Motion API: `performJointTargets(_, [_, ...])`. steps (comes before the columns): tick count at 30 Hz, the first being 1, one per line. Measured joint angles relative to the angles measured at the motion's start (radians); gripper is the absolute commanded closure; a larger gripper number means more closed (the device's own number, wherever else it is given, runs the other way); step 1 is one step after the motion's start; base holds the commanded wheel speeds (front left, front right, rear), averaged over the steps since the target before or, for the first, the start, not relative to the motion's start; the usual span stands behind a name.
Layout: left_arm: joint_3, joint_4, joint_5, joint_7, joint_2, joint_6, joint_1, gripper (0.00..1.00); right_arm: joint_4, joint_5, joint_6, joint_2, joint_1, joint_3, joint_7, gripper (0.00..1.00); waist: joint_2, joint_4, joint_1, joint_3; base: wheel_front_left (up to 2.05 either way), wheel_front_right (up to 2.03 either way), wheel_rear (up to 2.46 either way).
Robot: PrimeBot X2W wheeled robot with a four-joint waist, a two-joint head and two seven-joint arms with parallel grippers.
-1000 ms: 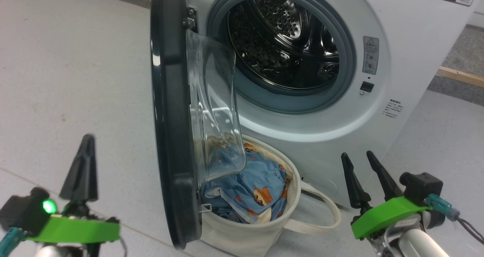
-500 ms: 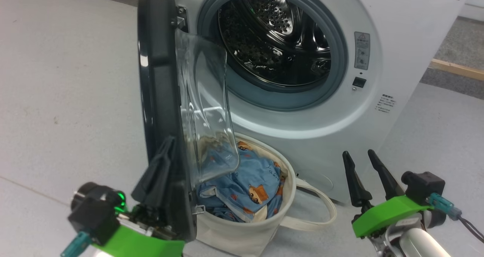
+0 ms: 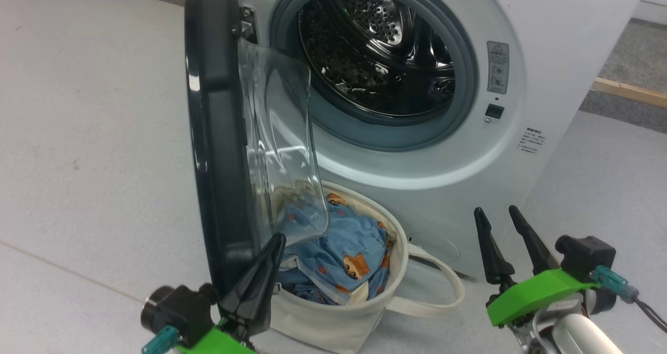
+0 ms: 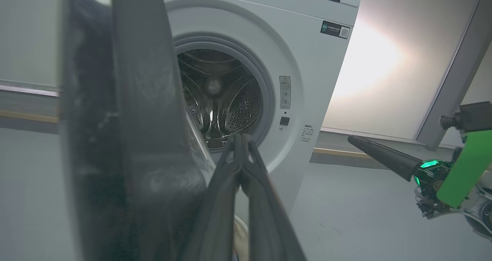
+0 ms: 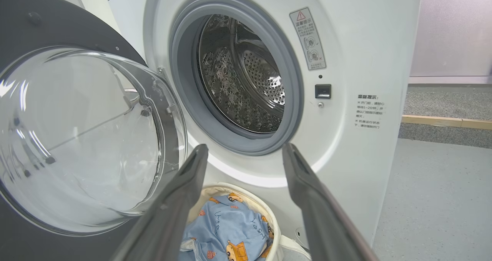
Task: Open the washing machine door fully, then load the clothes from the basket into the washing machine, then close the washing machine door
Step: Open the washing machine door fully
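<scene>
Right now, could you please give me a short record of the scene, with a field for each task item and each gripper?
washing machine door: swung open, standing out from the front
washing machine: drum looks empty
clothes: bunched in the basket
basket: on the floor below the opening, partly under the door's glass
left gripper: shut, beside the door's lower rim; contact unclear
right gripper: open, holding nothing
</scene>
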Motion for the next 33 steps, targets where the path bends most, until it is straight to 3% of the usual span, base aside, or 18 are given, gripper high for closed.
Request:
performJointTargets(11, [0.049, 0.014, -0.017, 0.004, 0.035, 0.029, 0.042, 1.0, -0.001, 0.0, 0.0, 0.0, 0.0, -0.001, 0.0, 0.0, 0.0, 0.036, 0.0, -0.001, 0.0, 0.0, 0.0])
performJointTargets(16, [0.125, 0.044, -0.05, 0.001, 0.072, 0.051, 0.052, 1.0, -0.001, 0.0, 0.0, 0.001, 0.0, 0.0, 0.0, 0.0, 0.0, 0.045, 0.0, -0.002, 0.0, 0.0, 0.0])
performJointTargets(33, [0.384, 0.302, -0.183, -0.051, 0.216, 0.055, -0.034, 1.0, 0.005, 0.001, 0.0, 0.0, 0.0, 0.009, 0.0, 0.0, 0.0, 0.002, 0.0, -0.002, 0.0, 0.0, 0.0])
